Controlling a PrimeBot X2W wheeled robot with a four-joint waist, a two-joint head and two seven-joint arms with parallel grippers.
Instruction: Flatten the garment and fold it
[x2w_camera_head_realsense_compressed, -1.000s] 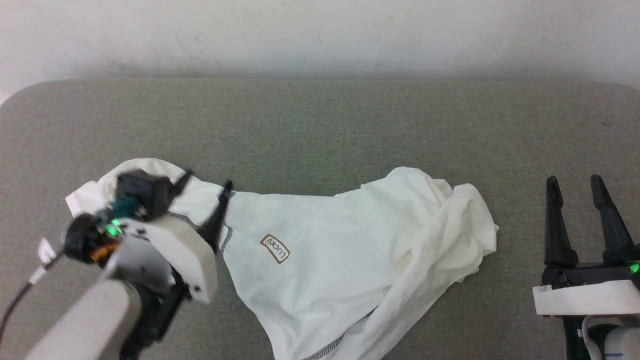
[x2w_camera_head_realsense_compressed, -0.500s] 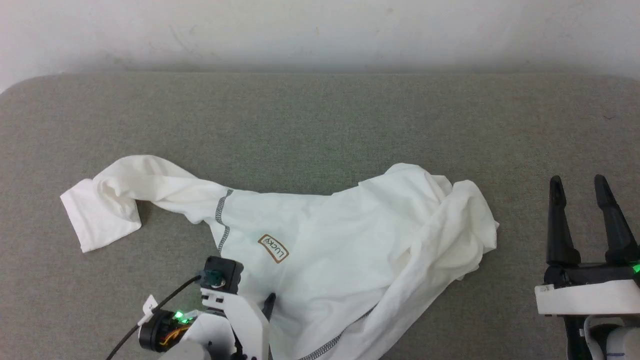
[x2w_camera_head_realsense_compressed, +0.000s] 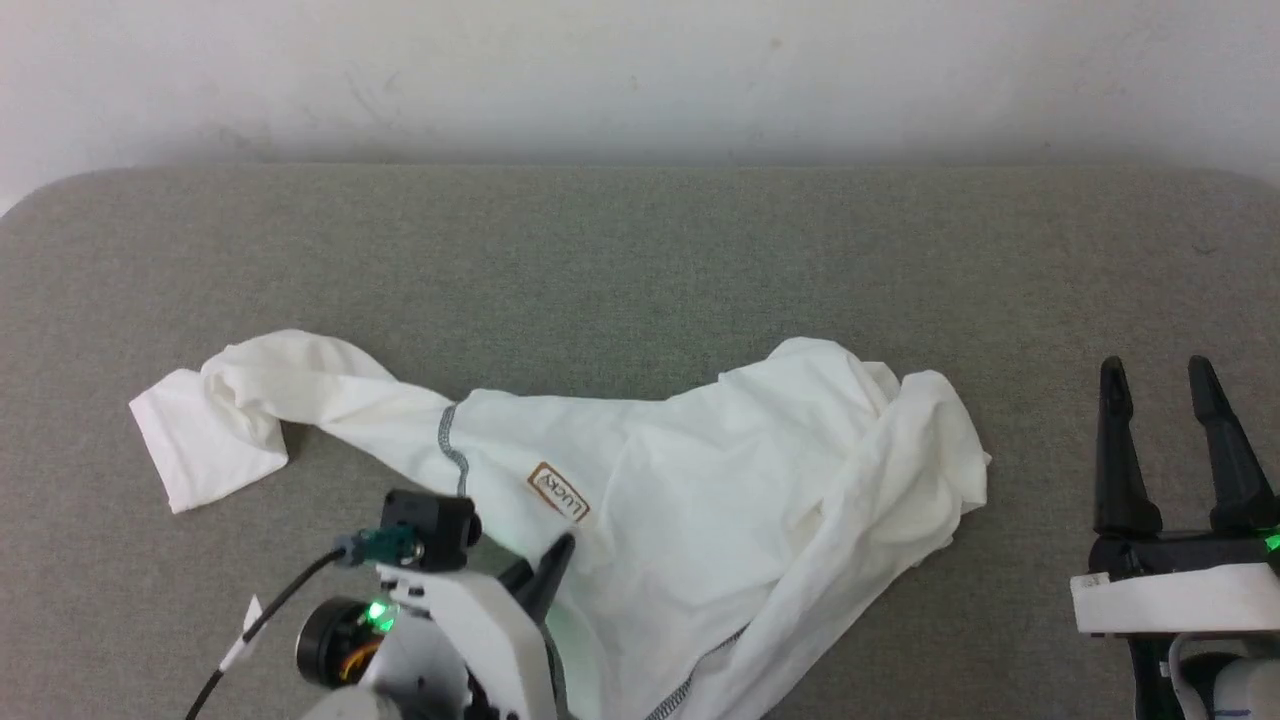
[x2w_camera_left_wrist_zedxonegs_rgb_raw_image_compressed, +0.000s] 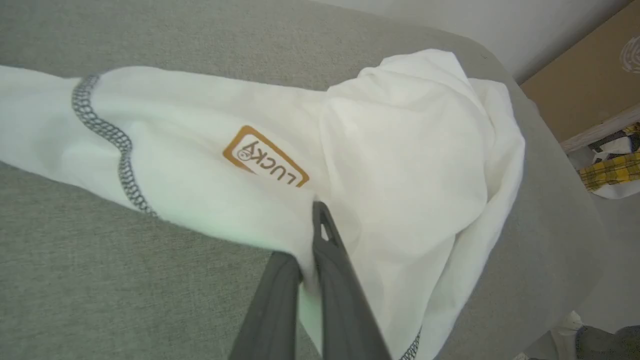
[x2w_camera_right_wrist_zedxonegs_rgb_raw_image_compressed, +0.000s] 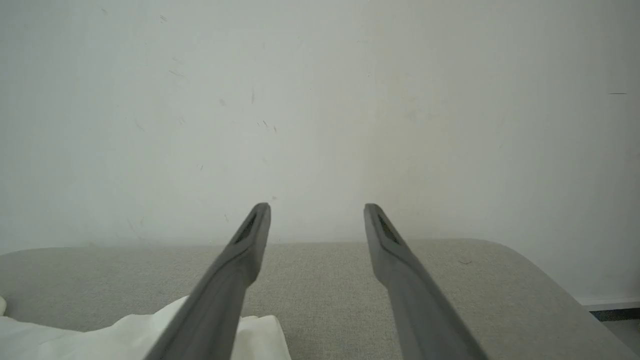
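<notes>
garment (x2w_camera_head_realsense_compressed: 720, 490) looks light and limp, best held by its edges; left gripper (x2w_camera_head_realsense_compressed: 545, 568) pinches one lower left, right gripper (x2w_camera_head_realsense_compressed: 1160, 380) gapes empty lower right

The garment (x2w_camera_head_realsense_compressed: 700, 500) is a thin white shirt lying crumpled and unfolded on the grey worktop (x2w_camera_head_realsense_compressed: 640, 260). The left pincer (x2w_camera_head_realsense_compressed: 545, 570) is clamped on its near left edge. Just beyond that pincer's tips sits a brown "LUCKY" label (x2w_camera_head_realsense_compressed: 558, 492). A sleeve (x2w_camera_head_realsense_compressed: 230, 430) trails off to the pincer's left, past a dark dashed seam (x2w_camera_head_realsense_compressed: 452, 450), with its end doubled over. To the pincer's right the body bunches in loose folds, stopping well apart from the right pincer (x2w_camera_head_realsense_compressed: 1157, 372).
</notes>
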